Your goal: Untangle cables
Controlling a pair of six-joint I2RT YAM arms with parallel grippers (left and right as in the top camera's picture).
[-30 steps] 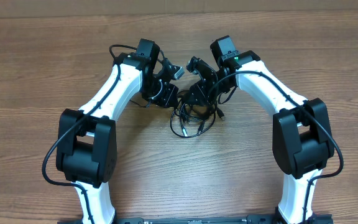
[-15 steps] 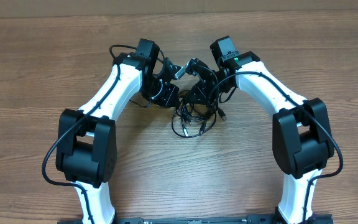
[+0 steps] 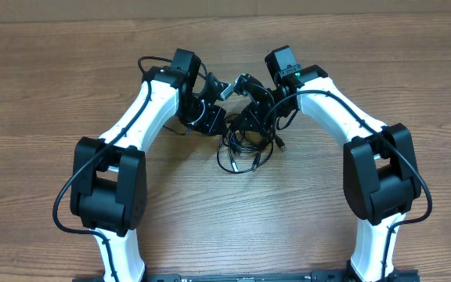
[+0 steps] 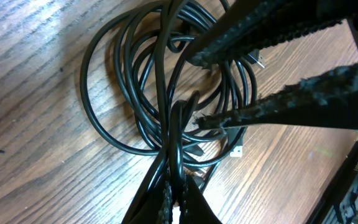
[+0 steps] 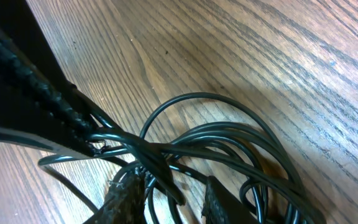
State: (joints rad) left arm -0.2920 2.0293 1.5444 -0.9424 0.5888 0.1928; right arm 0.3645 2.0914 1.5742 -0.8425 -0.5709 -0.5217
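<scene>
**Surface.** Brown wood-grain table (image 3: 45,70), carrying only the rig's two arms and one heap of cord.

**Item: the cables (image 3: 243,150).** Thin black cords in one loose coil of overlapping loops, with a small plug (image 3: 280,146) poking out at the rim. They are partly lifted off the table by the left claw, about midway between the left and right edges and well in from the far edge. Both wrists sit close over them.

**Left claw (image 4: 174,198).** I read it as closed, pinching a gathered bunch of strands where several loops cross. The strands run straight into the pinch.

**Right claw (image 5: 165,191).** Parted by a moderate gap, not clamped. Its textured fingertips (image 5: 122,190) straddle the crossing strands just beside the left claw's pinch. One tip looks to be against a cord, though I cannot tell for sure.

**Step in hand (my judgement).** Early. One arm anchors the knot while the other lines up on a strand. No cord lies free of the heap.

**Next move calls for.** I close the right claw on one single cord rather than the bunch. Then I draw it slowly toward the right edge while the left claw holds firm.

**Risk (as I judge it).** Catching two strands at once and tightening the coil.
</scene>
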